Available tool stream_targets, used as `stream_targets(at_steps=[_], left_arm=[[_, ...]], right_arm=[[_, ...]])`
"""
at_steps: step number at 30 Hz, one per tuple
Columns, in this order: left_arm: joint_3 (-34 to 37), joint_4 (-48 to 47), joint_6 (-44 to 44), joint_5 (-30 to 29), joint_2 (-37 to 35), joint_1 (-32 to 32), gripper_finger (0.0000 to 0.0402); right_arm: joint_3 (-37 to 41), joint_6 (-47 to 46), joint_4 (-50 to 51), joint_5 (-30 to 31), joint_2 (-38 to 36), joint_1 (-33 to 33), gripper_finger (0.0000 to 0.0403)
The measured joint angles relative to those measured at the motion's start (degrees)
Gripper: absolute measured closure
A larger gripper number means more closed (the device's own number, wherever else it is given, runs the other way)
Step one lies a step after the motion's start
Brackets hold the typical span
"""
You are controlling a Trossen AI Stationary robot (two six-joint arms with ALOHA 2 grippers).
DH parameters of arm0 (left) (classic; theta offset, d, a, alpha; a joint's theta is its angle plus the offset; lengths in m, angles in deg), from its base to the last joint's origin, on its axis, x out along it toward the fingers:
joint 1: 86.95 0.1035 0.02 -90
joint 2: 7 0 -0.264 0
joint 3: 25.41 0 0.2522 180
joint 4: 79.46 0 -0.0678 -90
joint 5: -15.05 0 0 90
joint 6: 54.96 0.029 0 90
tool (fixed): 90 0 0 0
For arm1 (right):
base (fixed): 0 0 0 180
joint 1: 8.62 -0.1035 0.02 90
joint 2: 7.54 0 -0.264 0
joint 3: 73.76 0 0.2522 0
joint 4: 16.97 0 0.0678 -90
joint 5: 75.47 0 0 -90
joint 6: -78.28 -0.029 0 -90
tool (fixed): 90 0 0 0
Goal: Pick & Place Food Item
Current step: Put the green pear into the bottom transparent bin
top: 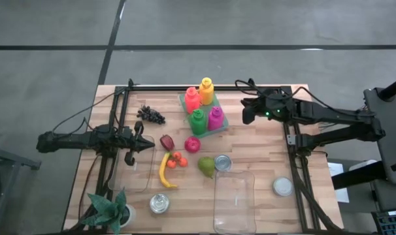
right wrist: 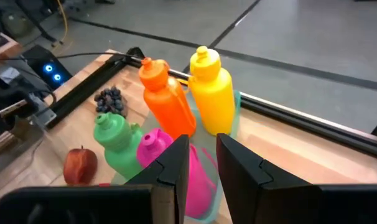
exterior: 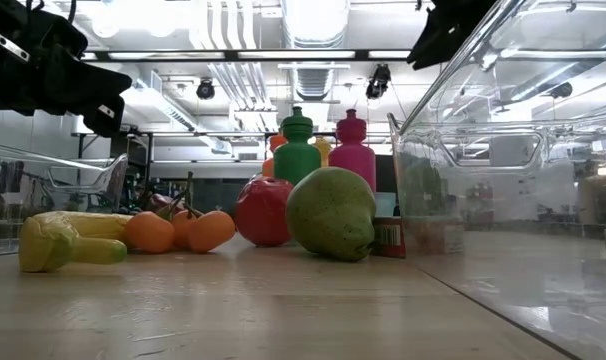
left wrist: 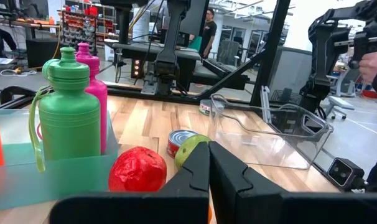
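Four bottles [top: 204,106], two clear bins [top: 234,200], three cans [top: 222,163] — plus one banana [top: 163,171], pear [top: 206,167], grape bunch [top: 151,115], potted plant [top: 110,210].

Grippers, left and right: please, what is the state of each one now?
Left gripper: closed, holding nothing, above the left container.
Right gripper: slightly open, holding nothing, beside the bottles.

left end effector closed, right slightly open, both empty

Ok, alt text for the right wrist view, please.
The right gripper, its fingers nearly shut and empty, hangs above four squeeze bottles in a teal tray: orange bottle, yellow bottle, green bottle, pink bottle. Dark grapes and a red apple lie beyond.
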Motion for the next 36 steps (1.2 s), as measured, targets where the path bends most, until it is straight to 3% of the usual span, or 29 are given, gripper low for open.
stream_targets(at_steps=[10, 28, 36], left_arm=[[0.0, 0.0, 0.0, 0.0, 0.0, 0.0, 0.0401], [0.0, 0.0, 0.0, 0.0, 0.0, 0.0, 0.0401], [0.0, 0.0, 0.0, 0.0, 0.0, 0.0, 0.0401]], right_arm=[[-2.3, -0.7, 4.7, -0.6, 0.0, 0.0, 0.0311], [-2.2, -5.1, 6.6, -11.2, 0.0, 0.0, 0.0096], [-2.2, -14.3, 13.1, -13.7, 0.5, -0.1, 0.0068]])
